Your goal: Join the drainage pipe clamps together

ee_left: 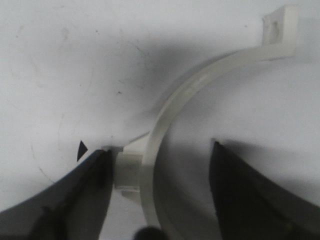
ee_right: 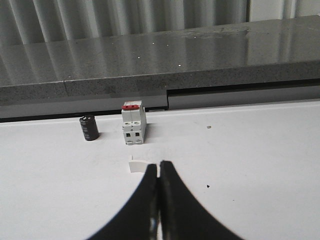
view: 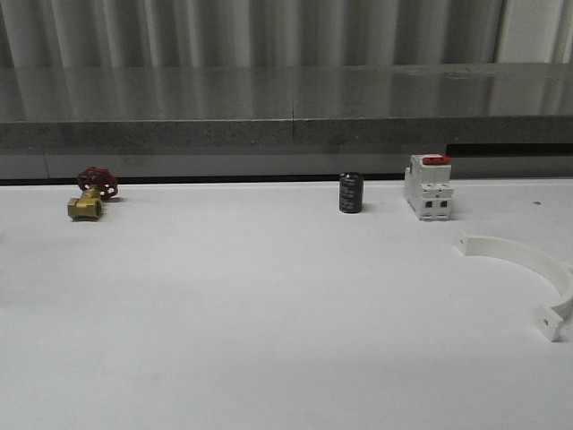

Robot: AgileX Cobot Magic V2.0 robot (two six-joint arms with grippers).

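One white drainage pipe clamp [view: 528, 269] lies flat on the table at the right, and no gripper is near it in the front view. The other clamp half [ee_left: 200, 85] shows in the left wrist view, lying on the white table. My left gripper [ee_left: 160, 160] stands open astride its curved band, with the clamp's flanged tab [ee_left: 131, 167] right beside one finger [ee_left: 92, 185]. My right gripper [ee_right: 159, 164] is shut, its fingers pressed together. One end of a clamp [ee_right: 136, 165] peeks out just beyond its tips, and the rest is hidden behind the fingers.
Along the back of the table stand a brass valve with a red handle [view: 89, 195], a black cylinder [view: 351, 193] and a white switch with a red top [view: 428, 186]. A grey ledge [view: 286, 125] runs behind them.
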